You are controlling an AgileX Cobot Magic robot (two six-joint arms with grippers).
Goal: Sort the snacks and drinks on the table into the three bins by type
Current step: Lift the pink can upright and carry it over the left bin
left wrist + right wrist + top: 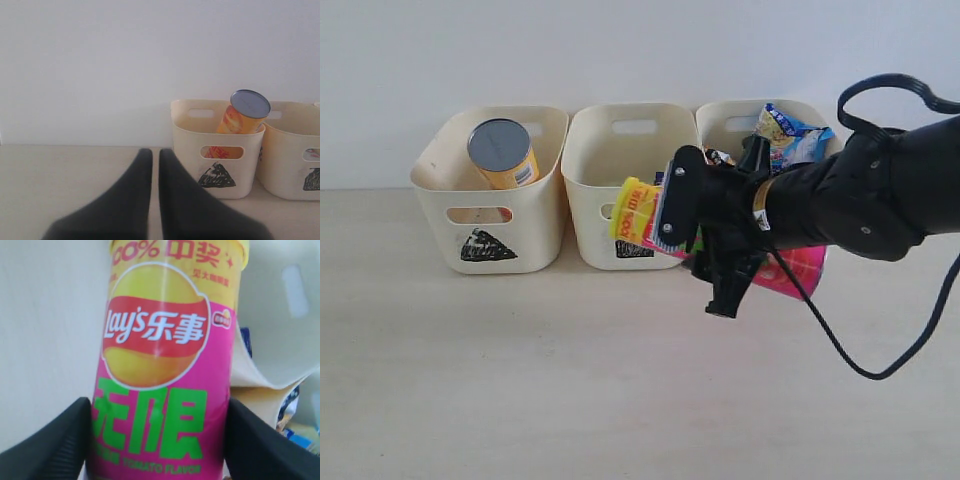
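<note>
My right gripper is shut on the pink chip tube, holding it sideways above the table in front of the middle and right bins. Its yellow-green lid points left. In the right wrist view the black fingers press both sides of the pink tube. The yellow-orange tube leans inside the triangle bin. Beside it is the square bin. A blue noodle packet sticks out of the right bin. My left gripper is shut on nothing, left of the triangle bin. The drinks are hidden.
The bins stand in a row against the white wall. A black cable loops over the right arm and hangs toward the table at the right. The square bin shows at the edge of the left wrist view.
</note>
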